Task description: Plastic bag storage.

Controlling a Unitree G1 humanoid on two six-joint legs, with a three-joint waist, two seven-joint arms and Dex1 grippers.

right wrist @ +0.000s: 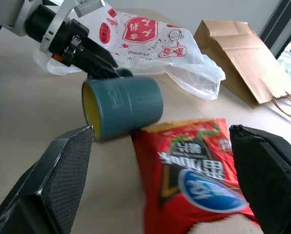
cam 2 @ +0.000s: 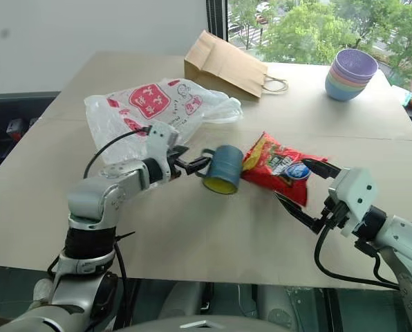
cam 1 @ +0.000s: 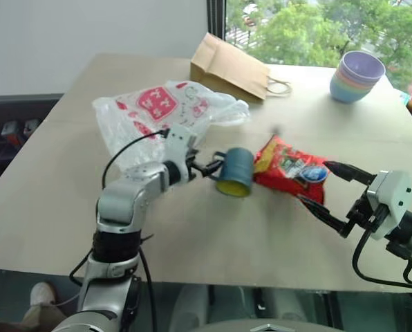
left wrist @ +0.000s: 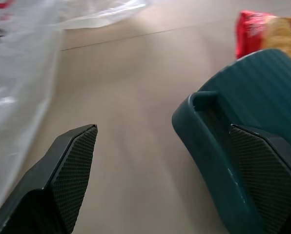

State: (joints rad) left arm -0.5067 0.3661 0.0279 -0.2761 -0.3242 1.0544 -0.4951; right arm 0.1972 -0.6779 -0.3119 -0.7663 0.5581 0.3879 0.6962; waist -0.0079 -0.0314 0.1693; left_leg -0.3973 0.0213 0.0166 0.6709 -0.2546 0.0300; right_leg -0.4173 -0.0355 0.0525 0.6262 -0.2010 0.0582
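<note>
On the tan table (cam 1: 192,235), a teal mug (cam 1: 235,172) lies on its side, its yellow interior showing nothing inside, touching a red snack packet (cam 1: 289,169); the plastic bag (cam 1: 161,111) lies crumpled farther back, left of the mug, with a brown paper bag (cam 1: 227,68) lying flat and a stack of pastel bowls (cam 1: 357,76) beyond. The left gripper (cam 1: 207,167), fingers wide apart, has one finger at the mug's handle without gripping it. The right gripper (cam 1: 325,192) hovers spread wide beside the packet, holding nothing.
</note>
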